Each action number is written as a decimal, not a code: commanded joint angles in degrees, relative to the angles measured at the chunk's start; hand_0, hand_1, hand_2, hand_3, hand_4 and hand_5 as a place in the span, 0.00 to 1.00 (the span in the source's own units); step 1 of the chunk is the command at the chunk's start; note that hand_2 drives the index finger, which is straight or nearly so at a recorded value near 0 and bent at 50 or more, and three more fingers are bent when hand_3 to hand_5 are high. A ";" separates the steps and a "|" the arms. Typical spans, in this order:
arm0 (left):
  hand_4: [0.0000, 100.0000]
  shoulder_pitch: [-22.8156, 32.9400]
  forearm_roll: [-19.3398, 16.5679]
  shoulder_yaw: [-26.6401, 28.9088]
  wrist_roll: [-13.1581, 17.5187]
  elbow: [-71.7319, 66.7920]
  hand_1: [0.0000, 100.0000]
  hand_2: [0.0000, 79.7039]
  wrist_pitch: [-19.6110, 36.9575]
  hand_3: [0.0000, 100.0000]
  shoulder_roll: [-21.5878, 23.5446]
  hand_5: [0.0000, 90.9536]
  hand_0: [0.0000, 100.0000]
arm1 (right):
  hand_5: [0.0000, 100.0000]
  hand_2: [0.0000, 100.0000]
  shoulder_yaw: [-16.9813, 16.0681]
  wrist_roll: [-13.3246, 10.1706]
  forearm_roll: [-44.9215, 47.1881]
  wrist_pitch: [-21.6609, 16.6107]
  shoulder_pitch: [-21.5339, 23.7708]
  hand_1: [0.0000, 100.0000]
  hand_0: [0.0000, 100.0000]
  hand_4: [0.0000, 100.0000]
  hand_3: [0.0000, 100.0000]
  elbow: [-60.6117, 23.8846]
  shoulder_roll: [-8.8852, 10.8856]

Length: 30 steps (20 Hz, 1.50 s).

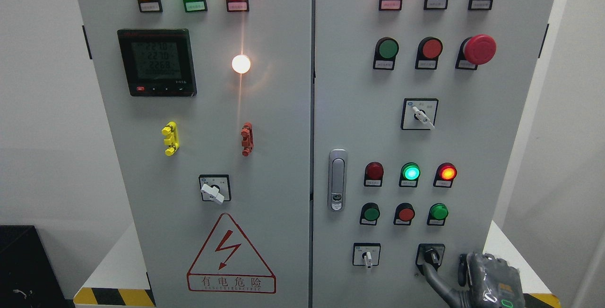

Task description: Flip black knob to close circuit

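The black knob sits at 5 o'clock on the panel, low enough to reach. The right hand touches it with a finger.

The robot's right hand, seen at the lower right of the frame: a dark grey, glossy shell over the back of the hand, slim dark grey fingers, and a small green-outlined marking near the wrist.
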<state>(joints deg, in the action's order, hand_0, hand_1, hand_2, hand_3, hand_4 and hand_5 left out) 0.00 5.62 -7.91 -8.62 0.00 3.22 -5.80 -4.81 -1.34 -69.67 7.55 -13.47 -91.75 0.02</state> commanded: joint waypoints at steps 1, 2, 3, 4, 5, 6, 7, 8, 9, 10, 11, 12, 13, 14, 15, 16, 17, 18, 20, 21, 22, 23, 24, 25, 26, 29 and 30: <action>0.00 1.32 0.00 0.00 0.01 1.67 0.56 0.00 0.03 0.00 0.00 0.00 0.12 | 1.00 0.87 2.70 0.46 0.06 -0.42 2.38 0.06 0.00 0.97 1.00 -2.99 -0.72; 0.00 1.32 0.00 0.00 0.01 1.67 0.56 0.00 0.03 0.00 0.00 0.00 0.12 | 1.00 0.87 2.70 0.46 0.06 -0.77 2.83 0.06 0.00 0.96 1.00 -3.78 -0.73; 0.00 1.23 0.00 0.00 0.01 1.67 0.56 0.00 0.03 0.00 0.00 0.00 0.12 | 1.00 0.86 2.70 0.46 0.15 -1.04 3.35 0.06 0.00 0.96 1.00 -4.57 -0.73; 0.00 1.32 0.00 0.00 0.01 1.67 0.56 0.00 0.03 0.00 0.00 0.00 0.12 | 1.00 0.86 2.70 0.46 0.15 -1.04 3.97 0.06 0.00 0.96 1.00 -5.36 -0.73; 0.00 1.32 0.00 0.00 0.01 1.67 0.56 0.00 0.03 0.00 0.00 0.00 0.12 | 1.00 0.86 2.70 0.38 0.59 -1.13 4.76 0.06 0.00 0.95 1.00 -6.41 -0.81; 0.00 1.23 0.00 0.00 0.01 1.67 0.56 0.00 0.03 0.00 0.00 0.00 0.12 | 1.00 0.85 2.70 0.29 1.98 -1.22 5.46 0.06 0.00 0.95 1.00 -7.38 -0.81; 0.00 1.32 0.00 0.00 0.01 1.67 0.56 0.00 0.03 0.00 0.00 0.00 0.12 | 1.00 0.84 2.70 0.20 3.48 -1.22 6.08 0.06 0.00 0.95 1.00 -8.35 -0.73; 0.00 1.32 0.00 0.00 0.01 1.67 0.56 0.00 0.03 0.00 0.00 0.00 0.12 | 1.00 0.83 2.70 0.20 4.62 -1.22 6.52 0.06 0.00 0.95 1.00 -9.14 -0.73; 0.00 1.32 0.00 0.00 0.01 1.67 0.56 0.00 0.03 0.00 0.00 0.00 0.12 | 0.99 0.81 2.61 0.20 5.68 -1.22 7.13 0.06 0.00 0.94 1.00 -10.19 -0.81; 0.00 1.32 0.00 0.00 0.01 1.67 0.56 0.00 0.03 0.00 0.00 0.00 0.12 | 0.98 0.81 2.52 0.20 6.99 -1.22 7.92 0.07 0.00 0.93 1.00 -11.25 -0.81; 0.00 1.32 0.00 0.00 0.01 1.67 0.56 0.00 0.03 0.00 0.00 0.00 0.12 | 0.95 0.78 2.52 0.20 8.66 -1.13 8.80 0.07 0.00 0.92 1.00 -12.30 -0.73; 0.00 1.23 0.00 0.00 0.01 1.67 0.56 0.00 0.03 0.00 0.00 0.00 0.12 | 0.92 0.76 2.52 0.20 10.42 -1.13 9.50 0.07 0.00 0.91 1.00 -13.18 -0.81; 0.00 1.32 0.00 0.00 0.01 1.67 0.56 0.00 0.03 0.00 0.00 0.00 0.12 | 0.90 0.75 2.52 0.20 12.26 -0.96 10.12 0.07 0.00 0.90 1.00 -13.89 -0.90; 0.00 1.23 0.00 0.00 0.01 1.67 0.56 0.00 0.03 0.00 0.00 0.00 0.12 | 0.87 0.71 2.52 0.20 14.37 -0.95 10.65 0.08 0.00 0.89 1.00 -14.50 -1.60; 0.00 1.32 0.00 0.00 0.01 1.67 0.56 0.00 0.03 0.00 0.00 0.00 0.12 | 0.84 0.68 2.44 0.20 16.74 -1.04 11.35 0.09 0.00 0.87 0.97 -15.03 -2.65; 0.00 1.32 0.00 0.00 0.01 1.67 0.56 0.00 0.03 0.00 0.00 0.00 0.12 | 0.83 0.66 2.35 0.20 19.02 -1.13 12.05 0.09 0.00 0.86 0.94 -15.47 -3.44; 0.00 1.32 0.00 0.00 0.01 1.67 0.56 0.00 0.03 0.00 0.00 0.00 0.12 | 0.81 0.63 2.26 0.11 21.40 -1.22 12.75 0.10 0.00 0.85 0.92 -16.17 -3.80; 0.00 1.23 0.00 0.00 0.01 1.67 0.56 0.00 0.03 0.00 0.00 0.00 0.12 | 0.77 0.60 2.26 -0.41 23.77 -1.22 13.54 0.09 0.00 0.83 0.89 -16.70 -3.98; 0.00 1.32 0.00 0.00 0.01 1.67 0.56 0.00 0.03 0.00 0.00 0.00 0.12 | 0.71 0.54 1.74 -1.03 27.82 -1.57 14.34 0.08 0.00 0.78 0.85 -17.15 -3.98; 0.00 1.32 0.00 0.00 0.01 1.67 0.56 0.00 0.03 0.00 0.00 0.00 0.12 | 0.68 0.51 1.56 -1.03 29.14 -2.44 14.87 0.08 0.00 0.75 0.82 -17.15 -3.98; 0.00 1.32 0.00 0.00 0.01 1.67 0.56 0.00 0.03 0.00 0.00 0.00 0.12 | 0.67 0.49 1.21 -1.03 30.20 -3.84 15.65 0.08 0.00 0.74 0.80 -17.23 -4.06; 0.00 1.32 0.00 0.00 0.01 1.67 0.56 0.00 0.03 0.00 0.00 0.00 0.12 | 0.65 0.47 0.77 -1.03 31.69 -5.25 16.62 0.08 0.00 0.71 0.76 -17.23 -4.59; 0.00 1.32 0.00 0.00 0.01 1.67 0.56 0.00 0.03 0.00 0.00 0.00 0.12 | 0.62 0.44 0.42 -1.03 33.53 -6.65 17.50 0.08 0.00 0.66 0.71 -17.23 -5.29; 0.00 1.32 0.00 0.00 0.01 1.67 0.56 0.00 0.03 0.00 0.00 0.00 0.12 | 0.59 0.41 0.41 -1.03 35.64 -7.71 18.29 0.08 0.00 0.63 0.66 -17.23 -5.82; 0.00 1.32 0.00 0.00 0.01 1.67 0.56 0.00 0.03 0.00 0.00 0.00 0.12 | 0.53 0.38 0.41 -0.94 37.83 -8.59 19.08 0.07 0.00 0.57 0.60 -17.23 -6.26; 0.00 1.32 0.00 0.00 0.01 1.67 0.56 0.00 0.03 0.00 0.00 0.00 0.12 | 0.35 0.29 0.68 -1.03 42.94 -11.31 21.10 0.07 0.00 0.44 0.48 -17.06 -6.35; 0.00 1.32 0.00 0.00 0.01 1.67 0.56 0.00 0.03 0.00 0.00 0.00 0.12 | 0.30 0.27 0.94 -1.03 45.04 -12.54 21.55 0.06 0.00 0.39 0.45 -16.97 -6.44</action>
<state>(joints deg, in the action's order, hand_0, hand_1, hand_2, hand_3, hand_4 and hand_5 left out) 0.00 5.62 -7.91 -8.62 0.00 3.22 -5.80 -3.55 -2.36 -34.58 -2.20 4.32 -106.37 -3.96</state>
